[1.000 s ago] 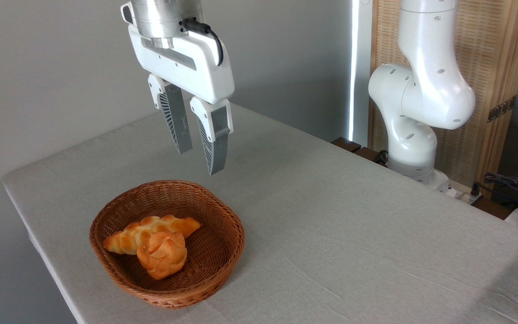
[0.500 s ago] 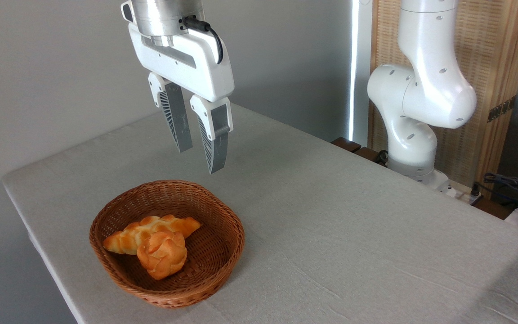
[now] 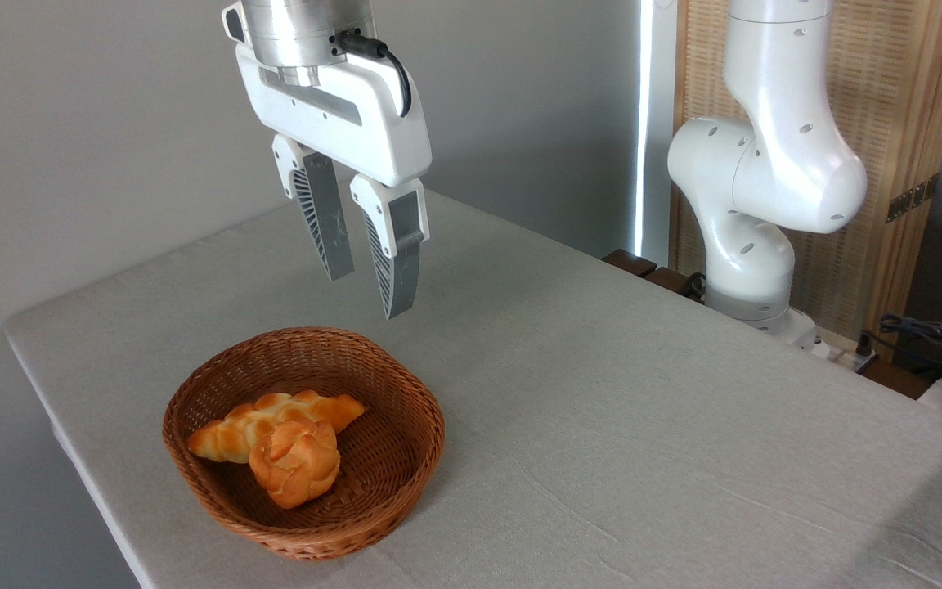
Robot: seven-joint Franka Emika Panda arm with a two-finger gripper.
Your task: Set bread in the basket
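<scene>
Camera view from the fixed position: a wide desk (image 3: pixel 602 425) covered in pale grey-beige cloth fills most of the scene. With the basket as landmark, the white jointed robot arm (image 3: pixel 765 188) stands on its base far to the basket's right, at the back edge of the desk, in front of a light wooden slatted panel (image 3: pixel 888 106). The white two-finger gripper (image 3: pixel 369 293) hangs in the air above the basket's rear rim, well clear of it and pointing down, its grey ribbed fingers (image 3: pixel 396 274) spread a moderate way apart with nothing between them. The round shallow reddish-brown woven wicker basket (image 3: pixel 405 409) sits on the desk near the left front corner. Inside the basket, toward its left and back, lies a long braided tapered golden loaf (image 3: pixel 230 433). The small round knobbly golden-orange bun (image 3: pixel 295 462) rests inside the basket too, just in front of the loaf and touching it, near the basket's middle.
</scene>
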